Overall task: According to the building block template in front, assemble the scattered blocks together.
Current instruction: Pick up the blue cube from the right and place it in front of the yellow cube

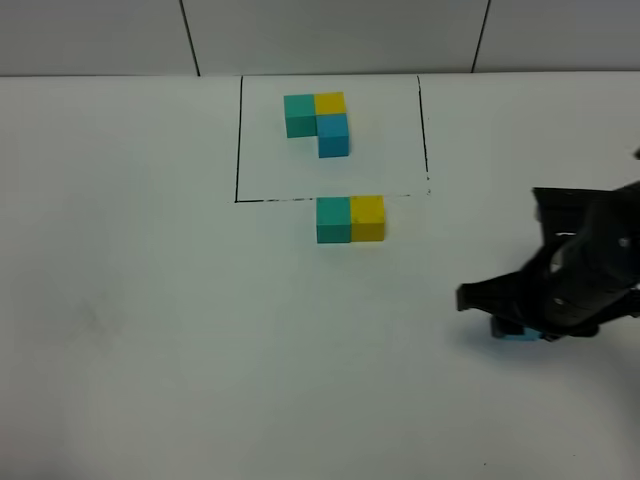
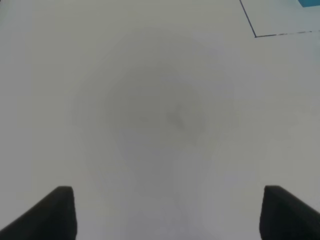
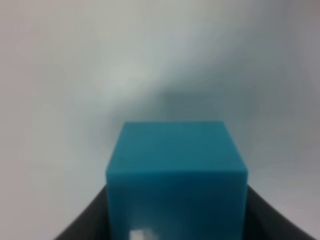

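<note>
Blue first: the blue cube (image 3: 176, 170) is clamped in the right pincer (image 1: 520, 318), with a dark finger (image 3: 82, 227) pressed to each of two opposite sides and the jaws closed hard against it. From up high only a sliver of that cube (image 1: 518, 333) peeks out under the black pincer, low over the right side of the counter (image 1: 150, 300). Whether it rests on the surface or hangs just off it, I cannot tell. Over to the middle, the teal cube (image 1: 333, 219) and the yellow cube (image 1: 367, 217) sit touching side by side, teal on the left, right up against the near line of the frame (image 1: 238, 140) and outside it. White counter lies between that pair and the held cube, which is well apart from them, off to the right and nearer the camera. Inside the frame, toward its far side, stands the template (image 1: 318, 122): teal and yellow in a row, with blue tucked against the near face of the yellow to make the L. Behind it all runs a pale wall (image 1: 330, 35) with dark seams. The left pincer (image 2: 170, 214) shows only in its own wrist view, its two dark fingertips spread wide with nothing between them but pale counter, so it grips nothing. A corner of the frame line (image 2: 280, 34) and a speck of blue-teal show at the edge of that view, and I cannot tell which block that speck is.
</note>
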Robot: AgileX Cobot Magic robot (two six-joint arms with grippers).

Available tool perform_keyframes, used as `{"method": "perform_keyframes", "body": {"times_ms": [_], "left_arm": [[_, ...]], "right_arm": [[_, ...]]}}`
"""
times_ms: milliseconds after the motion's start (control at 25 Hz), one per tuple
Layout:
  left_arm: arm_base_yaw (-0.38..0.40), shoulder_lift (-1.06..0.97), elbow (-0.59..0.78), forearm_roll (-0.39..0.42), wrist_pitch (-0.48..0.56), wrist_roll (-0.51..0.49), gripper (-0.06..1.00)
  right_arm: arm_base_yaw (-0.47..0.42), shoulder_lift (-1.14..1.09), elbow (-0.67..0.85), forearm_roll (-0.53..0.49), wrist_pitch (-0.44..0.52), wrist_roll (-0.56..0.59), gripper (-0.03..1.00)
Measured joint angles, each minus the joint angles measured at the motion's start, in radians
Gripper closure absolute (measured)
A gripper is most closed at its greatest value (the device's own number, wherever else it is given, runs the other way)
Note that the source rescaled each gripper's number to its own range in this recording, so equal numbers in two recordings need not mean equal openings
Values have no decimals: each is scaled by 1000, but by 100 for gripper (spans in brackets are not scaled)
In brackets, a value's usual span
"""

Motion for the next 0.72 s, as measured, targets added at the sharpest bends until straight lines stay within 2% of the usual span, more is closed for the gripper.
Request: {"method": "perform_keyframes", "body": {"times_ms": [120,280,440,600,720], "left_arm": [[0,0,0,0,0,-2,23],[0,0,0,0,0,-2,23],[0,0,0,0,0,-1,23],[0,0,0,0,0,-1,23],[0,0,0,0,0,-1,23]], "right_arm": [[119,96,-123,-47,39,125,95],[211,237,-301,-64,106,192,95],[259,358,-456,-65,145,221,95],[266,434,-558,-71,164,230,95],[266,481,-602,-113,183,247,95]]}}
